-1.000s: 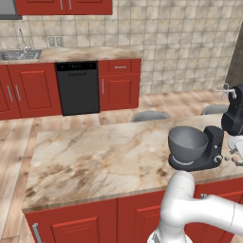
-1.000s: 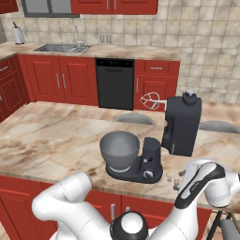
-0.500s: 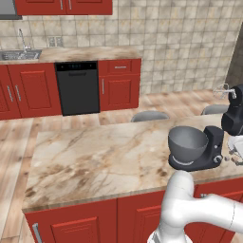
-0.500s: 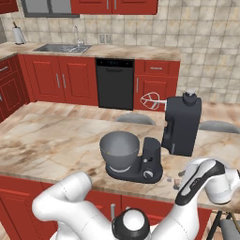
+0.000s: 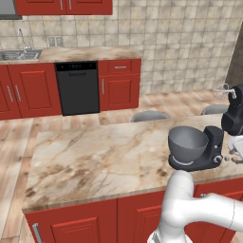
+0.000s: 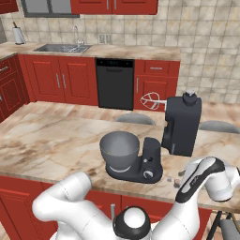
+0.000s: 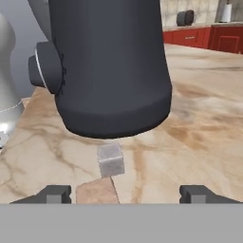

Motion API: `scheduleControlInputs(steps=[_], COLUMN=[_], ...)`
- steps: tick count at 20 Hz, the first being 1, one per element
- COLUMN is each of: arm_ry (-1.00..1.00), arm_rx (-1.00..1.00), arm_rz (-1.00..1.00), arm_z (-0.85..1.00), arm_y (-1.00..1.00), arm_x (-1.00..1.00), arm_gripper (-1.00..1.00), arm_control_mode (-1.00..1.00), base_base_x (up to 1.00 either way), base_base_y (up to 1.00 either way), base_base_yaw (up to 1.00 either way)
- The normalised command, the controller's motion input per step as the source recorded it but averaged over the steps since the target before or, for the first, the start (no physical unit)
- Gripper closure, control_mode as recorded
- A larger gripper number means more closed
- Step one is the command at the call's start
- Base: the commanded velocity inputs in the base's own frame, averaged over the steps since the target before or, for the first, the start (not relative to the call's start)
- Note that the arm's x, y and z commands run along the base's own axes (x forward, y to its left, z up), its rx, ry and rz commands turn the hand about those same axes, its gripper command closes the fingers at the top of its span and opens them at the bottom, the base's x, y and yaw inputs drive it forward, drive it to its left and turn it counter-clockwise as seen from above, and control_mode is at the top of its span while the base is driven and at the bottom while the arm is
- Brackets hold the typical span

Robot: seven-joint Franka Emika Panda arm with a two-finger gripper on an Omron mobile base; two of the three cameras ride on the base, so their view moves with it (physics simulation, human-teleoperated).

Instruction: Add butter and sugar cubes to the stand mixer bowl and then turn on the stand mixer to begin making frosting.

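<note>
Down low over the marbled beige worktop point(image 7: 199, 123), right beside the dark charcoal stand mixer point(image 7: 109, 66). Jaws spread wide, pinching nothing, dark finger tips point(image 7: 57, 193) well apart on either side of a small tan-brown sugar cube point(image 7: 97, 191). Sitting off-centre, though, far closer to one tip than the other. Just beyond it, a second, greyer-looking cube point(image 7: 110, 160) in the shadow of the mixer's bulk.

Plenty to go wrong here. Closing from this offset likely shoves the tan cube sideways before the far tip arrives, so could skid or twist out rather than seat. Tiny and hard-edged too, so easy to squirt free under a corner pinch. Reaching deeper risks nudging the greyer cube along, or grabbing two at once. Tight quarters as well: dark housing looming directly ahead, so any lift tilted forward may clip it.

Destination well apart: deep round grey metal bowl point(image 6: 119, 149) parked on the mixer's base, round the far side of the column. Long carry for a weak grip, hence a drop short of the rim a real worry.
</note>
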Motion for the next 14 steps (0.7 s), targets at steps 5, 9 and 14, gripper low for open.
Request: scheduleControlInputs(steps=[5, 9, 14], arm_ry=[-0.01, -0.06, -0.01], arm_rx=[0.00, 0.00, 0.00], arm_rz=[0.00, 0.00, 0.00], arm_z=[-0.23, -0.27, -0.26], arm_y=[0.00, 0.00, 0.00], arm_x=[-0.18, -0.30, -0.13], arm_gripper=[1.00, 1.00, 1.00], arm_control_mode=[-1.00, -1.00, -1.00], base_base_x=[0.00, 0.00, 0.00], base_base_y=[0.00, 0.00, 0.00], base_base_yaw=[0.00, 0.00, 0.00])
